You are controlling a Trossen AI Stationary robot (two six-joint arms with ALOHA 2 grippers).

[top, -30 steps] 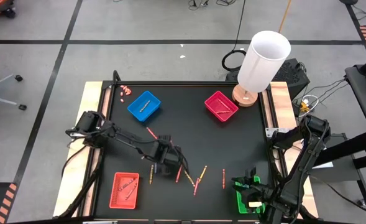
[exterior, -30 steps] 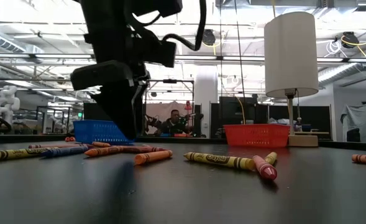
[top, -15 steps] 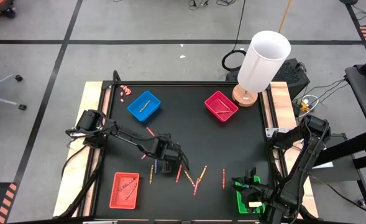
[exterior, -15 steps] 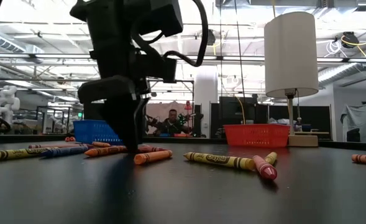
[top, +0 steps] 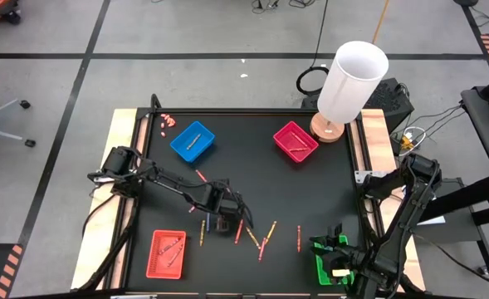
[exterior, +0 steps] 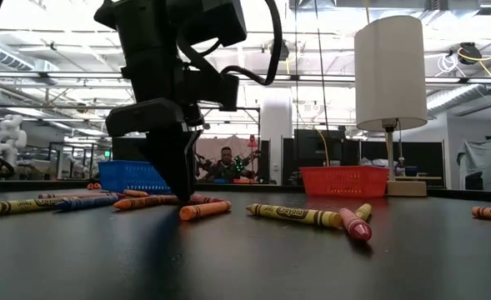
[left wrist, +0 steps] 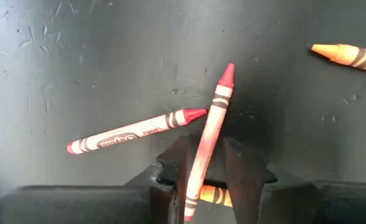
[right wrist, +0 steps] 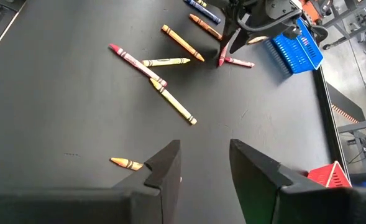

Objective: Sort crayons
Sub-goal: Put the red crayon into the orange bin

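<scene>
- Two red crayons [left wrist: 136, 131] with paper wrappers cross on the black table [left wrist: 77, 56].
- Left pincer [left wrist: 206, 163] straddles the tilted red crayon [left wrist: 211, 121].
- Right pincer [right wrist: 204, 163] hovers spread, holding nothing.

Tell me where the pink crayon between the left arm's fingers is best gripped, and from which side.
Grip the pink crayon across its paper-wrapped middle, coming straight down from above. It lies across the orange crayon, so only its top and long sides are free. The left tool already straddles it; watch the orange crayon underneath and the red crayon beside it.
</scene>
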